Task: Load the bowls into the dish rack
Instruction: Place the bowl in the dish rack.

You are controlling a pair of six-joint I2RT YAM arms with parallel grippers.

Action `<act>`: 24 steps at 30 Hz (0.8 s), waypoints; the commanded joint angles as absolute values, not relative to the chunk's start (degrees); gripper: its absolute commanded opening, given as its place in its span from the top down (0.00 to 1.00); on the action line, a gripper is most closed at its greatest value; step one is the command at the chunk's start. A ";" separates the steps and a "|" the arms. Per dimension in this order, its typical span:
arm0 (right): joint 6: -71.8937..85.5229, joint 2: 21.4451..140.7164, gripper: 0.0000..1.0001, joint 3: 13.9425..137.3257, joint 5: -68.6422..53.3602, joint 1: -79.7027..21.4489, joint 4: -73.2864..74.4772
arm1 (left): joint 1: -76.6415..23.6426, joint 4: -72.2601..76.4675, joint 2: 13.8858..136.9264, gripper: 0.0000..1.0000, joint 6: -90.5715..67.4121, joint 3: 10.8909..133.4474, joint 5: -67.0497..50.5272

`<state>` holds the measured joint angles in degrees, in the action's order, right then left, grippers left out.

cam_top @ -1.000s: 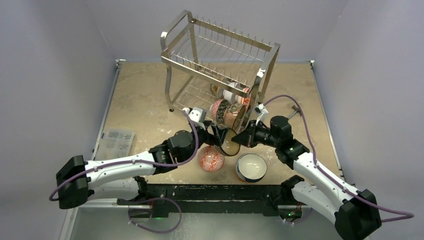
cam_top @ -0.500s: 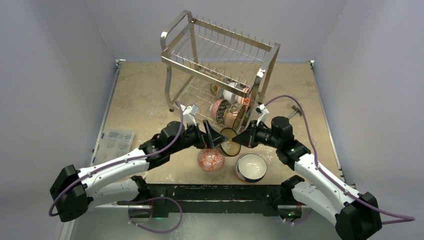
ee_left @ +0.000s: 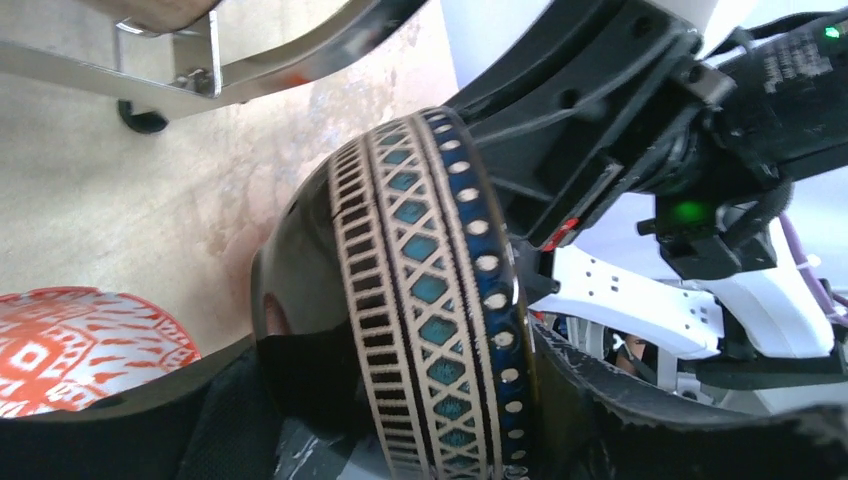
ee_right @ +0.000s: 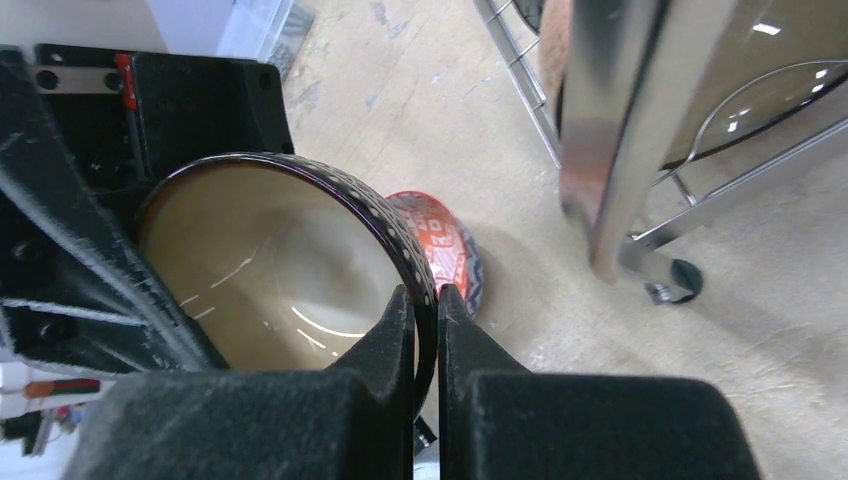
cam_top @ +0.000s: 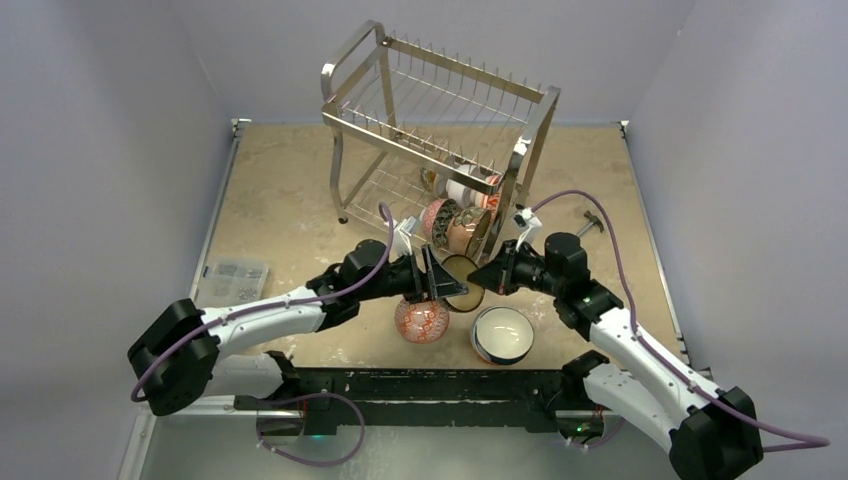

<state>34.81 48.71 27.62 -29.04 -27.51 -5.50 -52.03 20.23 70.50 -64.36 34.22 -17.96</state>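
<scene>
Right gripper [ee_right: 425, 300]: clamped on the rim of the brown bowl [ee_right: 280, 270], held on edge near the dish rack [cam_top: 440, 110]. Right wrist view shows cream inside; left wrist view shows teal lattice band. Left gripper [cam_top: 432, 280]: jaws straddle same bowl, grip unclear. Red-patterned bowl [cam_top: 421, 318] on table [cam_top: 280, 200] below.

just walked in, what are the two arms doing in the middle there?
Both arms meet in front of the dish rack over one patterned bowl, held on edge above the table. The right gripper is pinched shut on its rim. The left gripper has its jaws wide around the bowl's body; grip unclear. Several bowls sit in the rack's lower tier. A red-patterned bowl and a white bowl are on the table.
</scene>
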 commanded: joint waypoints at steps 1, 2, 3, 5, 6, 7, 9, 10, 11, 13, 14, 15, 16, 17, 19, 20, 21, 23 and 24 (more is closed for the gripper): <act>35.59 47.24 1.00 29.74 -29.37 -27.42 -8.77 | -52.16 27.38 71.63 0.43 -67.86 33.49 -21.94; 35.64 47.29 0.99 29.71 -29.28 -27.46 -8.64 | -51.77 27.67 71.56 0.47 -68.38 33.14 -21.89; 35.72 47.33 0.96 29.71 -29.20 -27.44 -8.54 | -51.31 28.06 71.48 0.52 -68.80 32.73 -22.07; 35.86 47.22 0.80 29.62 -29.18 -27.44 -8.29 | -49.46 28.52 71.09 0.61 -69.35 32.02 -22.65; 35.87 47.21 0.73 29.61 -29.18 -27.42 -8.14 | -48.45 28.60 70.79 0.65 -69.54 31.61 -22.93; 35.95 47.02 0.65 29.66 -29.18 -27.42 -7.79 | -47.09 28.79 70.43 0.68 -69.60 31.26 -23.34; 35.95 46.64 0.49 29.84 -28.60 -27.42 -7.04 | -43.79 28.72 69.71 0.72 -69.25 30.76 -24.51; 36.04 46.29 0.42 29.88 -28.13 -27.42 -6.70 | -41.81 28.55 69.36 0.74 -68.83 30.59 -25.19; 36.09 45.99 0.37 29.88 -27.74 -27.42 -6.47 | -39.65 27.84 69.13 0.75 -67.95 30.63 -25.81; 36.14 45.76 0.31 29.81 -27.27 -27.42 -6.20 | -34.89 25.35 68.92 0.79 -65.28 31.48 -27.14; 36.14 45.78 0.29 29.80 -27.25 -27.42 -6.22 | -32.39 22.82 69.03 0.81 -62.98 32.33 -27.45; 36.12 45.73 0.28 29.80 -27.25 -27.49 -6.05 | -29.98 19.51 69.21 0.83 -60.26 33.85 -27.35; 36.10 45.75 0.27 29.79 -27.25 -27.43 -5.87 | -27.97 16.08 69.75 0.84 -55.55 36.51 -26.69; 35.97 45.79 0.27 29.79 -27.31 -27.42 -5.67 | -26.10 12.03 70.67 0.87 -51.69 38.81 -25.65; 35.85 45.64 0.25 29.87 -27.33 -27.42 -5.10 | -23.23 4.98 72.50 0.97 -45.13 43.95 -21.82; 35.72 45.61 0.24 29.92 -27.26 -27.47 -4.91 | -22.69 2.37 73.39 1.00 -42.19 46.10 -19.99; 35.70 45.54 0.24 29.96 -27.18 -27.43 -4.70 | -22.53 0.63 74.20 1.00 -39.23 48.33 -17.17; 35.62 45.32 0.22 30.14 -26.83 -27.42 -4.24 | -22.50 -3.16 75.95 1.00 -35.68 51.93 -10.62; 35.59 45.18 0.22 30.02 -26.68 -27.42 -4.15 | -22.57 -2.54 76.71 1.00 -34.42 52.84 -8.67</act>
<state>35.99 46.41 27.66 -27.77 -27.27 -4.58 -22.57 0.97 75.37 -46.74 44.95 -17.85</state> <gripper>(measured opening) 0.771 0.600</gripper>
